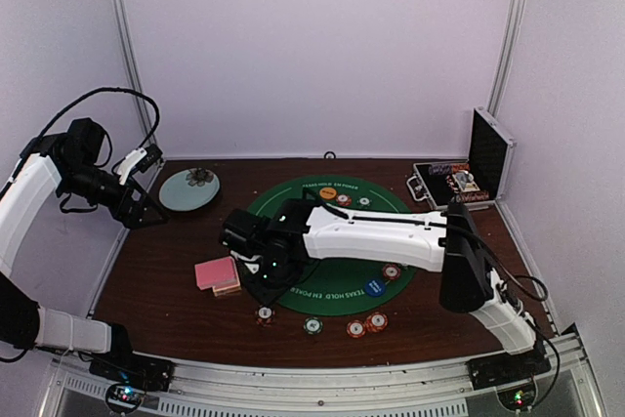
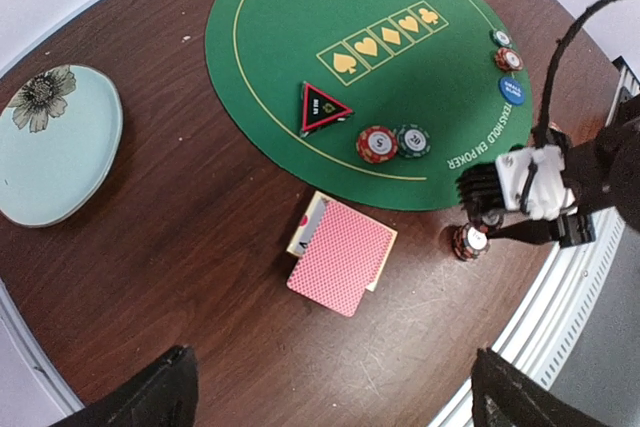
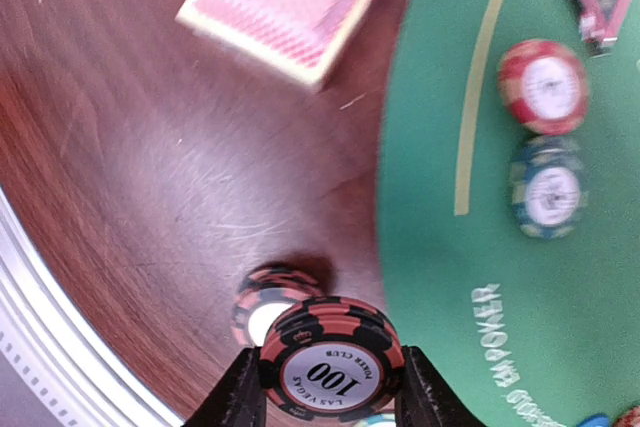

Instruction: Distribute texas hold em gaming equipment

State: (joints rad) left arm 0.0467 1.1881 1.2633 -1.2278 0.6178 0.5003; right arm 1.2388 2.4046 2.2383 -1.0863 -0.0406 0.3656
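White-shelled, your right arm (image 1: 381, 231) stretches low from right to left across the green felt (image 1: 342, 285). Its right gripper (image 3: 331, 387) pinches a 100 chip (image 3: 331, 362) by the rim, over the brown table (image 3: 130, 177) near the front edge. That chip's printed face is turned toward the wrist camera, and its rim is striped orange-red and black. Just beneath it lies a darker chip (image 3: 258, 307). Beyond sit the pink-backed cards (image 3: 290, 7) in a skewed stack. Farther left, your left gripper (image 2: 333, 377) hangs raised, fingers spread wide, near the pale blue plate (image 1: 188, 189).
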